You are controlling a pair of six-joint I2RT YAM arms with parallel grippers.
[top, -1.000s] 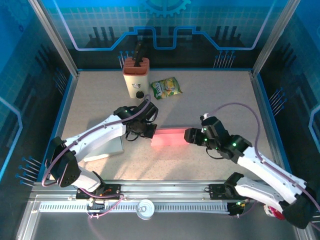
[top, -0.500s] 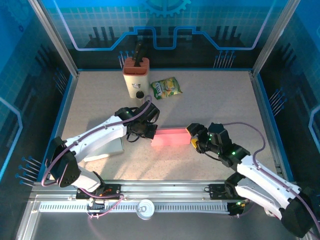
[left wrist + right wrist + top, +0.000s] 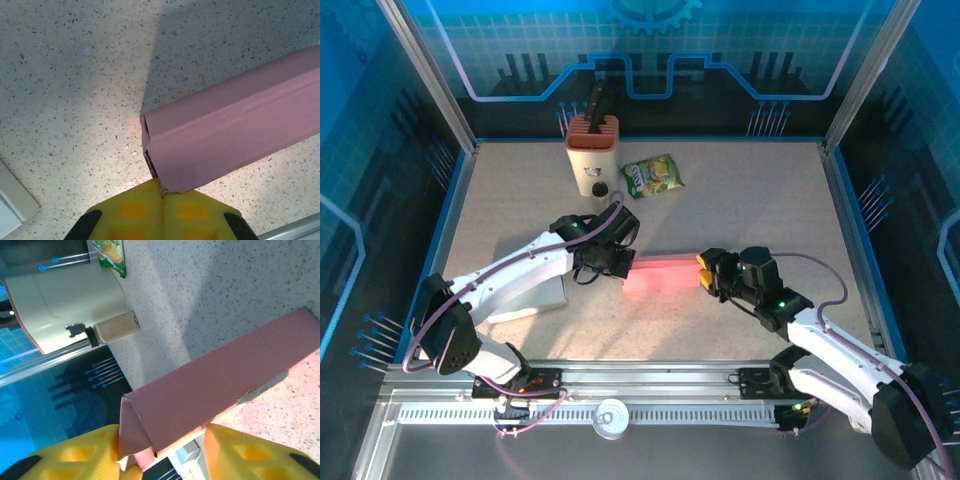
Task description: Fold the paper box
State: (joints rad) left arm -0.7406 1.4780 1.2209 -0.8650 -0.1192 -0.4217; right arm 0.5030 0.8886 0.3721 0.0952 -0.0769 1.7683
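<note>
Paper box (image 3: 662,273) on speckled table (image 3: 760,200) — left hand (image 3: 622,267) pinches it, right hand (image 3: 704,273) spread astride.

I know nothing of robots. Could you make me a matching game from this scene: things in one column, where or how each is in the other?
1 box
2 bag
3 left gripper
4 right gripper

A open, astride the box's end
B pink, lying between the arms
C shut, at a box corner
D green, at the back near the knife block

Pairs: 1-B, 2-D, 3-C, 4-A
</note>
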